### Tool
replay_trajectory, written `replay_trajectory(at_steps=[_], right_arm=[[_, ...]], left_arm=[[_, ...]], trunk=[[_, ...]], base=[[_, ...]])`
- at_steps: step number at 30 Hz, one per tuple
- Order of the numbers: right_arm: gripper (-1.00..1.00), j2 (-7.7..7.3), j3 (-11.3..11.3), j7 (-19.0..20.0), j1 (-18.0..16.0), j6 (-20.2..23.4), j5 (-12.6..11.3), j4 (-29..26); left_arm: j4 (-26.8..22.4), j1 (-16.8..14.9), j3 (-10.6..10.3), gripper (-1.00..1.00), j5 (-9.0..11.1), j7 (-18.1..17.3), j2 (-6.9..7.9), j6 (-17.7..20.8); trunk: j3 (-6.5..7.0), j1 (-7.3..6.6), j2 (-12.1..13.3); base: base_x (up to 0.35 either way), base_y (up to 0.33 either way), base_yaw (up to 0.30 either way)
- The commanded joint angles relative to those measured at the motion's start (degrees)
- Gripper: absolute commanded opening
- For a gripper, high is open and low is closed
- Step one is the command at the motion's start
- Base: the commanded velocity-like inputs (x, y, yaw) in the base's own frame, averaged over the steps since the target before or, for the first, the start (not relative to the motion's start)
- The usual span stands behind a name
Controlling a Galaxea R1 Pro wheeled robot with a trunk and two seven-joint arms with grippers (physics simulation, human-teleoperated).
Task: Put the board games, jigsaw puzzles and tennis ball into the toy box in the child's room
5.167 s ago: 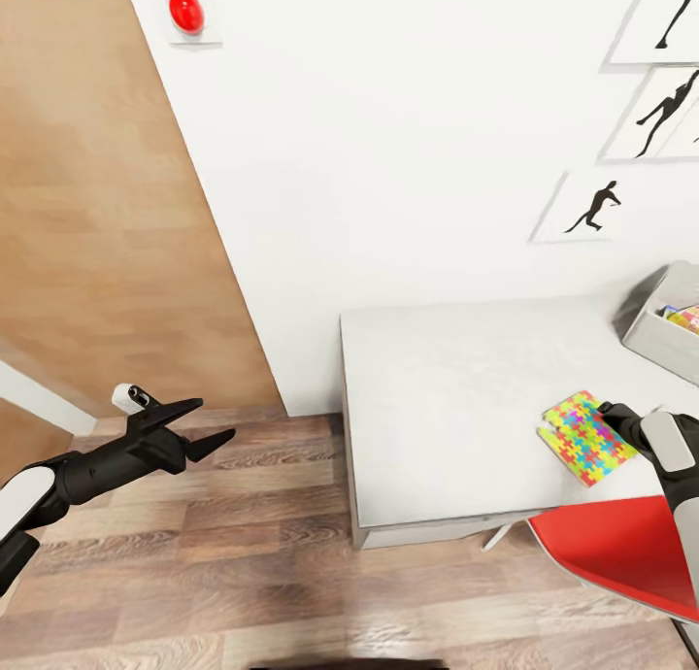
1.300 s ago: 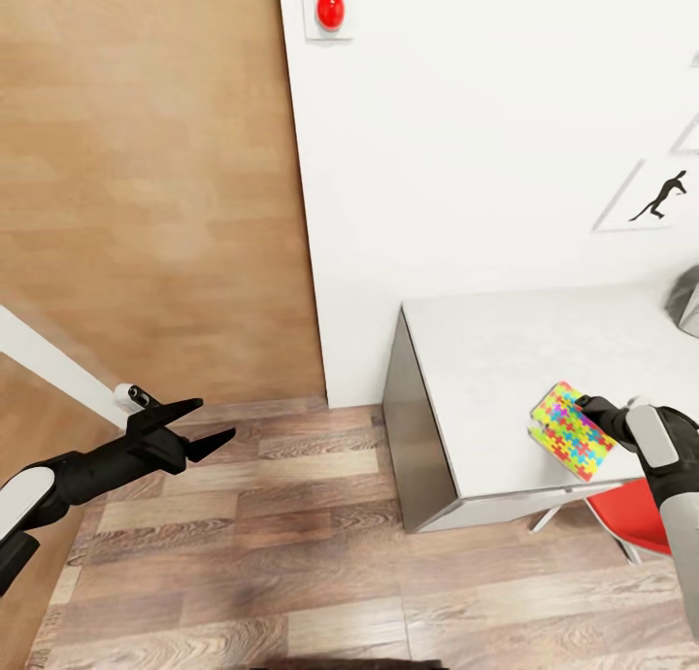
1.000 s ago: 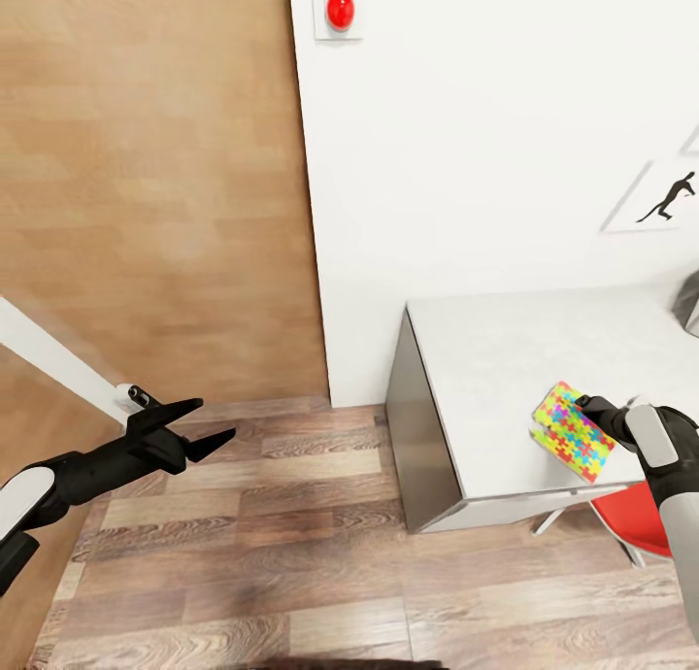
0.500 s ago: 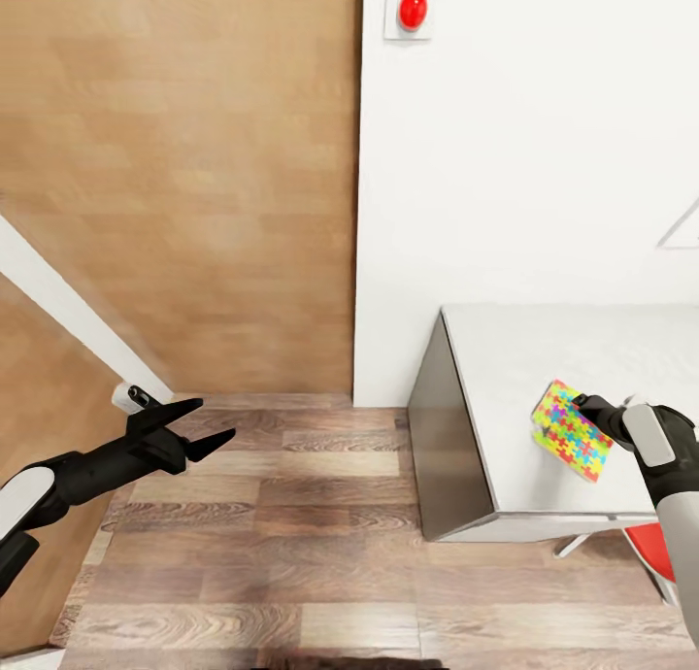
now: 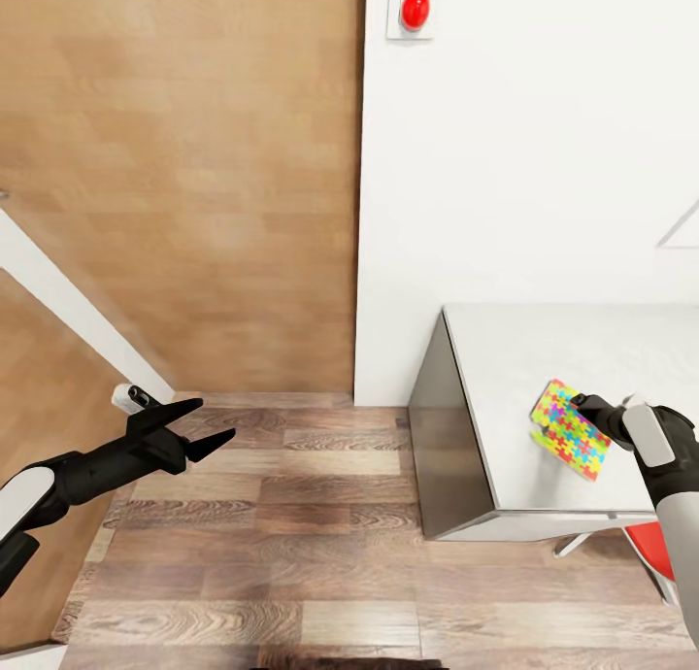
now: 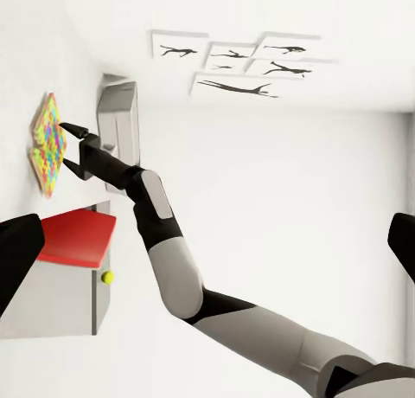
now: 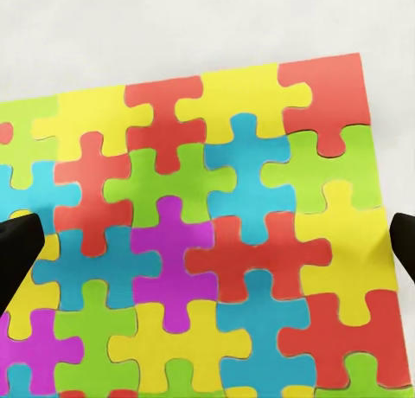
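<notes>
My right gripper (image 5: 585, 407) is spread wide across a jigsaw puzzle (image 5: 566, 429), a flat box in bright yellow, green, pink and blue, held tilted just above the table (image 5: 524, 350) near its left end. The puzzle's pattern (image 7: 207, 242) fills the space between the right fingers. Seen from the left wrist, the puzzle (image 6: 47, 144) hangs in front of the pale grey toy box (image 6: 118, 125), and a small yellow-green tennis ball (image 6: 107, 277) lies past the red chair. My left gripper (image 5: 212, 425) is open over the wood floor, holding nothing. The board games are out of view.
A wooden door (image 5: 184, 165) stands left of the white wall, which carries a red button (image 5: 415, 8). A red chair (image 5: 660, 549) sits at the table's front right. Black silhouette pictures (image 6: 233, 65) hang on the wall. Wood-plank floor (image 5: 291, 534) lies between me and the table.
The head view has swung left, so the table and wall slid right and the toy box left that view. Both arms kept their pose, the puzzle staying in the right gripper.
</notes>
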Motion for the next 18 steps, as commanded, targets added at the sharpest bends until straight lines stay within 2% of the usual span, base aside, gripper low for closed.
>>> replay_trajectory(at_steps=[1, 9, 18], right_arm=[[1.0, 0.03, 0.07, -0.37, 0.02, 0.07, -1.74, 2.7], [1.0, 0.03, 0.07, -0.33, 0.03, 0.12, -1.72, 2.7], [1.0, 0.03, 0.07, -0.34, 0.02, 0.12, -1.72, 2.7]], left_arm=[[0.06, -0.1, -0.14, 1.0, -0.21, -0.44, 0.03, 0.05], [0.05, -0.1, -0.13, 1.0, -0.21, -0.44, 0.03, 0.05], [0.05, -0.1, -0.07, 1.0, -0.21, -0.44, 0.01, 0.05]], trunk=[[-0.09, 0.05, -0.08], [-0.09, 0.05, -0.08], [-0.09, 0.05, -0.08]], base=[[0.0, 0.0, 0.0], [0.0, 0.0, 0.033], [0.0, 0.0, 0.254]])
